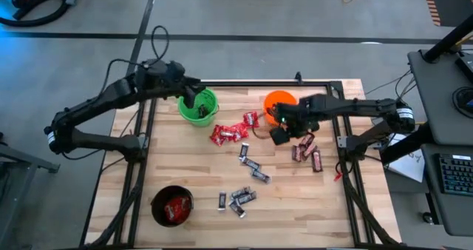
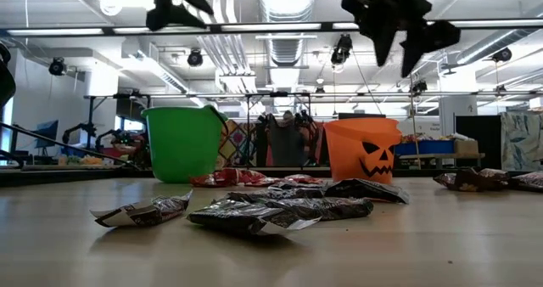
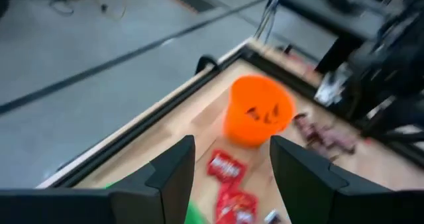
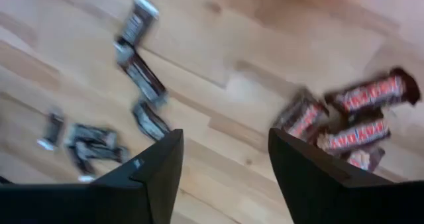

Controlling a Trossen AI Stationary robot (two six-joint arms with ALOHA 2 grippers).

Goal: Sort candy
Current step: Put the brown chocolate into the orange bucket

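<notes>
The candy lies loose on the pale planked wooden table (image 1: 177, 161) in several groups. Beside the right gripper (image 1: 279, 135), on its outer side, the dark brown-red bars (image 1: 307, 150) sit bunched in glossy crinkled wrappers, most with their long axes running roughly toward and away from the orange bucket (image 1: 278, 103), one slanted across the others. The right wrist view shows these bars (image 4: 361, 114) just past the spread right fingers (image 4: 311, 177), which hold nothing. On that gripper's other side, the small black-silver bars (image 1: 251, 165) trail in a slanted line toward the near edge, two lying roughly lengthwise along it and the far one turned across it, with a further cluster (image 1: 238, 198) lying at mixed angles. The bright red squarish packets (image 1: 229, 134) lie flat between the green bucket (image 1: 199, 106) and the orange one, overlapping one another. The left gripper (image 1: 191, 96) hangs over the green bucket's open mouth, its fingers (image 3: 172, 177) parted and empty; ahead of them stand the orange plastic bucket with its pumpkin face (image 3: 258, 111) and red packets (image 3: 228, 168). A black bucket (image 1: 171, 205) at the near left edge holds red packets. A metal frame (image 1: 144, 132) borders the table.
</notes>
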